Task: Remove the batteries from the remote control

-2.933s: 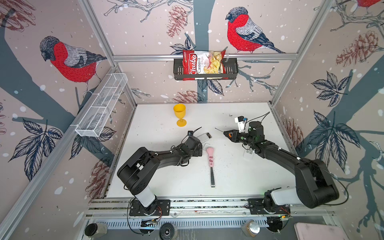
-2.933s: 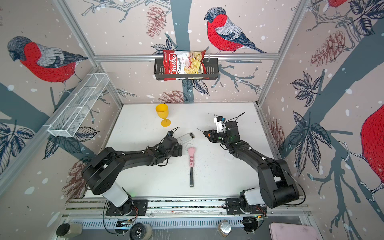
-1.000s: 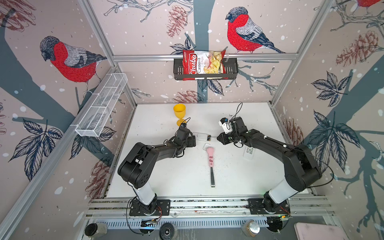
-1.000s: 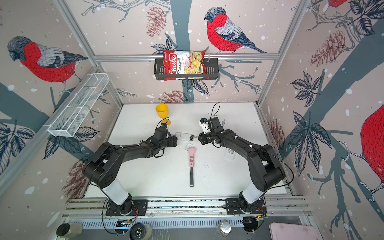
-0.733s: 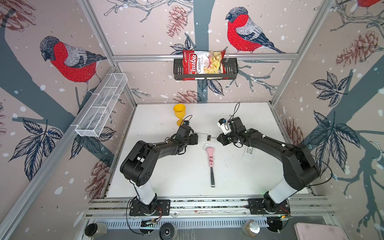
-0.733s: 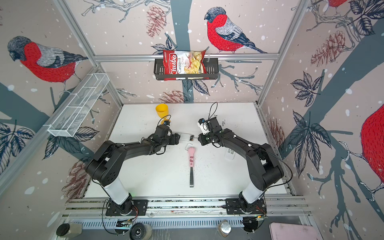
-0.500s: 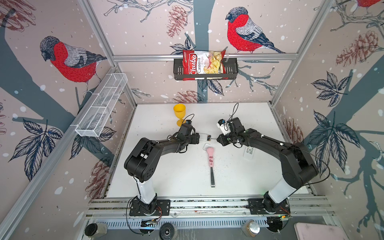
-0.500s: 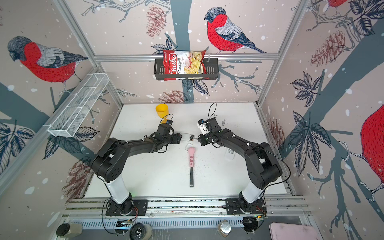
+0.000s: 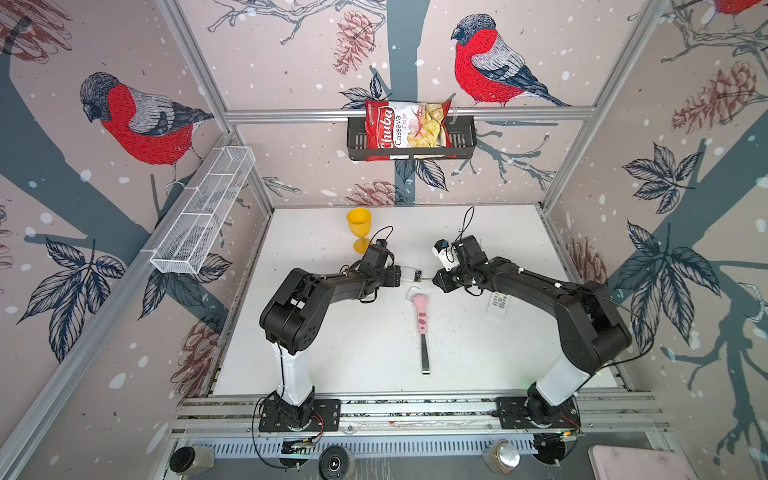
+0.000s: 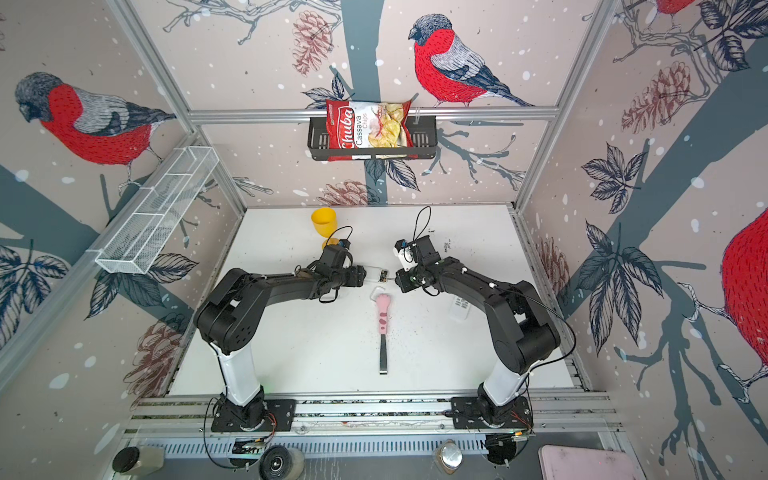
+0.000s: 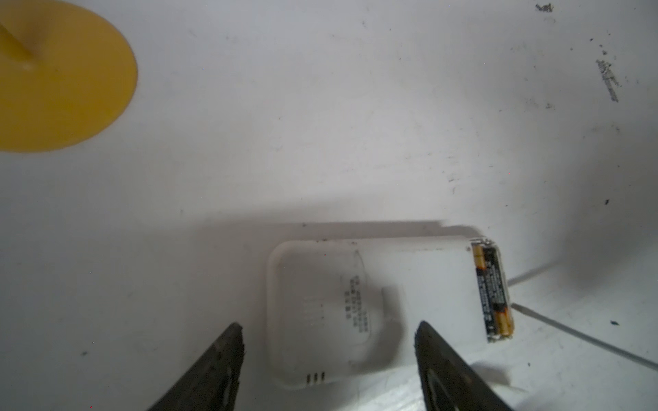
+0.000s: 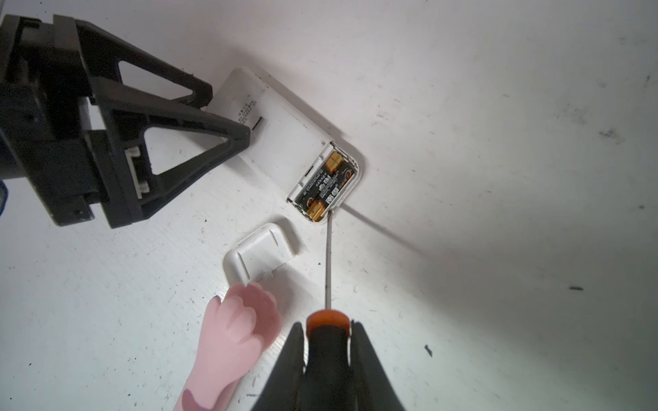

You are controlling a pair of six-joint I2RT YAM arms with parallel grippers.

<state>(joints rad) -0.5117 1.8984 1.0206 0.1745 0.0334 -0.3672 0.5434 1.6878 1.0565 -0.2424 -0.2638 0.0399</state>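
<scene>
The white remote control point(image 9: 408, 273) lies face down mid-table, its compartment open at the right end. Two black batteries point(image 12: 325, 185) with gold ends sit side by side in it, also seen in the left wrist view as batteries point(image 11: 493, 291). My left gripper point(image 11: 327, 331) is open over the remote's other end: one finger is past the rounded end, the other is over its back. My right gripper point(image 12: 327, 327) is shut on the orange-and-black screwdriver point(image 12: 325, 348). The thin shaft tip rests at the compartment's corner. The loose white battery cover point(image 12: 260, 256) lies beside the remote.
A pink paw-handled tool point(image 9: 422, 316) lies just in front of the cover. A yellow goblet point(image 9: 358, 226) stands behind the left gripper. A second white remote point(image 9: 498, 301) lies under the right arm. On the walls hang a chips bag point(image 9: 407, 129) in a black basket and a wire basket point(image 9: 203, 216).
The right gripper brought the screwdriver leftward from the right side to the remote's battery end. The left gripper moved up to the remote and its jaws narrowed slightly.
</scene>
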